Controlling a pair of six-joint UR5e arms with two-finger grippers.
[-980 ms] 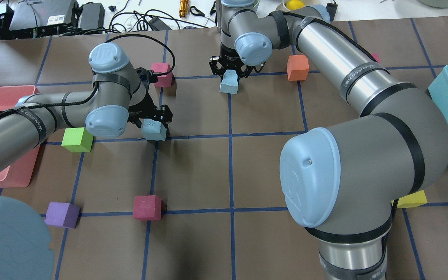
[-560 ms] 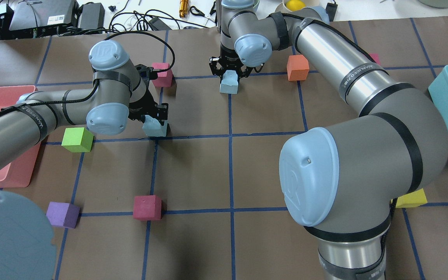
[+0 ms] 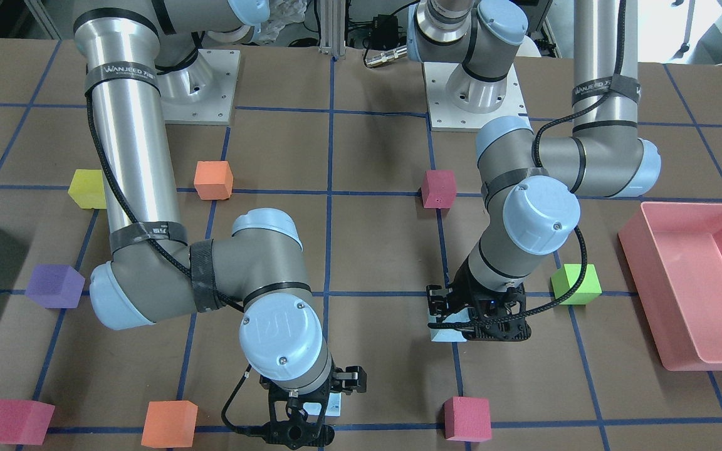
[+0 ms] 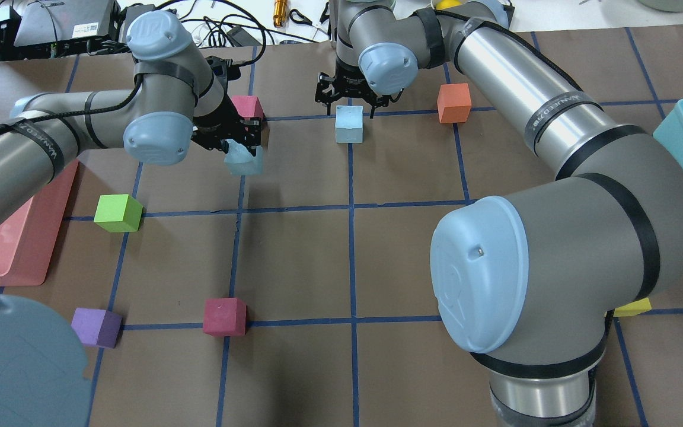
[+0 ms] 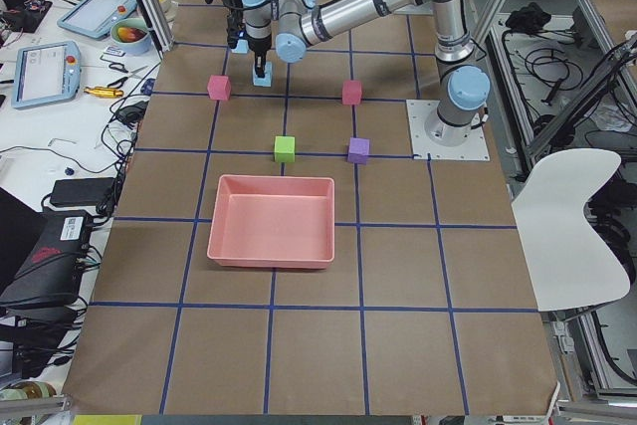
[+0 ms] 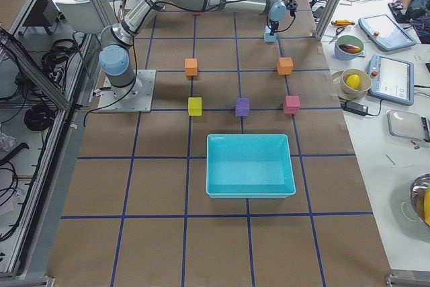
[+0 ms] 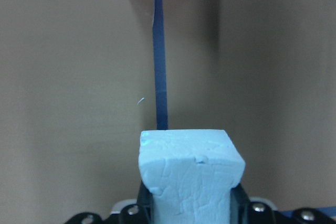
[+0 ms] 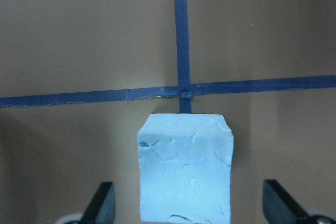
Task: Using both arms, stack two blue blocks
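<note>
Blue block (image 4: 245, 163) gripped in left jaws (aloft); right jaws spread above other block (image 4: 348, 124).

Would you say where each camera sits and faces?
Front: across table, facing robot; left arm, right arm.
Overhead: behind robot, looking forward, down; both arms.
Exterior left: table end; left arm near.
Exterior right: opposite end; right arm near.
Left wrist: down; left gripper clamps one blue block.
Right wrist: down; open right gripper over other blue block.
Front, overhead share green cube.

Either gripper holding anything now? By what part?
Left gripper grips a blue block by opposite side faces. Right gripper is open, empty; other blue block sits free below it.
</note>
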